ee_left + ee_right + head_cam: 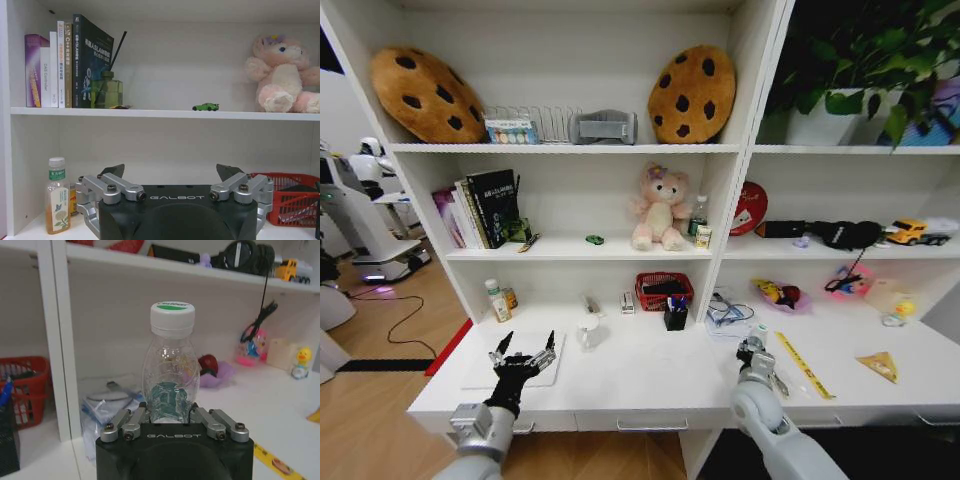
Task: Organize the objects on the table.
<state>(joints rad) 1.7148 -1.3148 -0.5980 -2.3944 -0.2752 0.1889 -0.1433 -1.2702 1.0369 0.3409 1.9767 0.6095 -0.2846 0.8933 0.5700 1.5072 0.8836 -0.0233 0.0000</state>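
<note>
- On the left of the table (650, 385), the left gripper (526, 347) hangs well above the slim silver laptop (480, 375), its fingers spread wide and holding nothing; the laptop lies flat and closed near the front edge.
- Behind it, against the shelf wall, stands a bottle with a green label (58, 202), apparently not yet dealt with.
- The tiny green toy car (206, 107) sits on the middle shelf, between the books (60, 65) and the pink plush toy (282, 75); whether that counts as tidied I cannot say.
- Further along, at the back of the table, a red basket (664, 290) and a dark pen holder (675, 315) with pens stand close together.
- On the right, the right gripper (169, 415) is closed around the lower body of the small clear bottle (171, 370), which stands upright in its grasp over the table's right half.
- The yellow snack wrapper lies loose just right of that gripper, with more small clutter beyond, so most of the sorting looks undone.
</note>
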